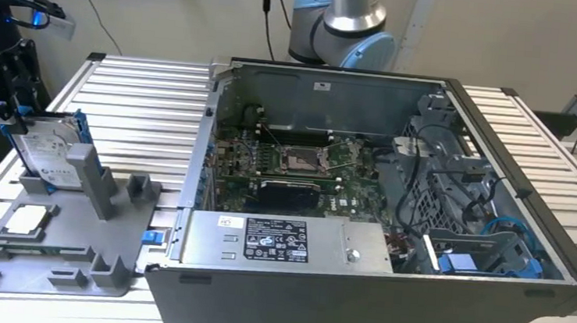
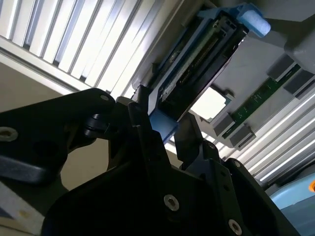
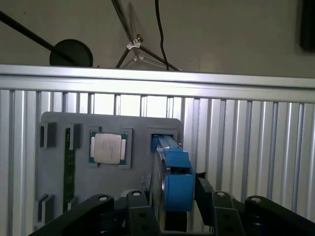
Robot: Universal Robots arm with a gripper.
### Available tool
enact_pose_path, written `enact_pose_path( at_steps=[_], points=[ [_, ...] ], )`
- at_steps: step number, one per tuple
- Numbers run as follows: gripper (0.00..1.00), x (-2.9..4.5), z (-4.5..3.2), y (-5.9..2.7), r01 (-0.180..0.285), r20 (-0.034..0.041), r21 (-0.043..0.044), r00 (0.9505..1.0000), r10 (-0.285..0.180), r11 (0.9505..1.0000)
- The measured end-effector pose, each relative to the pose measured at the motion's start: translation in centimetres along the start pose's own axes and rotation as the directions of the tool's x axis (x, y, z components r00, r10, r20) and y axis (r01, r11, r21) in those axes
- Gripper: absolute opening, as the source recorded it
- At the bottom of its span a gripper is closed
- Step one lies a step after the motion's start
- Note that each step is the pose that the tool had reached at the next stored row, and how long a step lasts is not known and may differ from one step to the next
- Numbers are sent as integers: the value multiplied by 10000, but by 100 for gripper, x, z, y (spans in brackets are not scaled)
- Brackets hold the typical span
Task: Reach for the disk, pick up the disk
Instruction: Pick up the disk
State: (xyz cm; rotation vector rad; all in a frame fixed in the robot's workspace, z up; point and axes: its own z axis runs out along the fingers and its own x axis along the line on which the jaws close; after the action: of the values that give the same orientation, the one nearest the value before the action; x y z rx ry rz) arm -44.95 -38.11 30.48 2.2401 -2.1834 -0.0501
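The disk (image 1: 47,153), silver-grey with a white label and a bright blue bracket, stands on edge in a slot of the grey fixture (image 1: 60,263) at the exterior view's left. My gripper (image 1: 19,110) sits at its upper end. In the first wrist view the disk (image 3: 174,172) shows edge-on, and my gripper (image 3: 174,191) has a black finger at each side. The second wrist view shows the same pose: my gripper (image 2: 165,123) is open around the blue end of the disk (image 2: 197,54).
An open computer case (image 1: 572,268) fills the middle and right of the slatted metal table (image 1: 137,97), with a grey power-supply box (image 1: 281,243) along its near side. On the fixture lie a square processor chip (image 3: 108,147) and a green memory stick (image 3: 69,167).
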Motion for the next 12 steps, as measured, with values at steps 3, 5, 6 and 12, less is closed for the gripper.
enact_pose_path(
  at_steps=[3,5,6,12],
  points=[
    [100,0,30,0,0,10,4,10000,0,10000],
    [100,1,57,-1,1,28,9,10000,-1,10000],
    [100,1,70,-1,1,32,11,10000,-1,10000],
    [100,2,113,-3,1,41,13,10000,-1,10000]
  ],
)
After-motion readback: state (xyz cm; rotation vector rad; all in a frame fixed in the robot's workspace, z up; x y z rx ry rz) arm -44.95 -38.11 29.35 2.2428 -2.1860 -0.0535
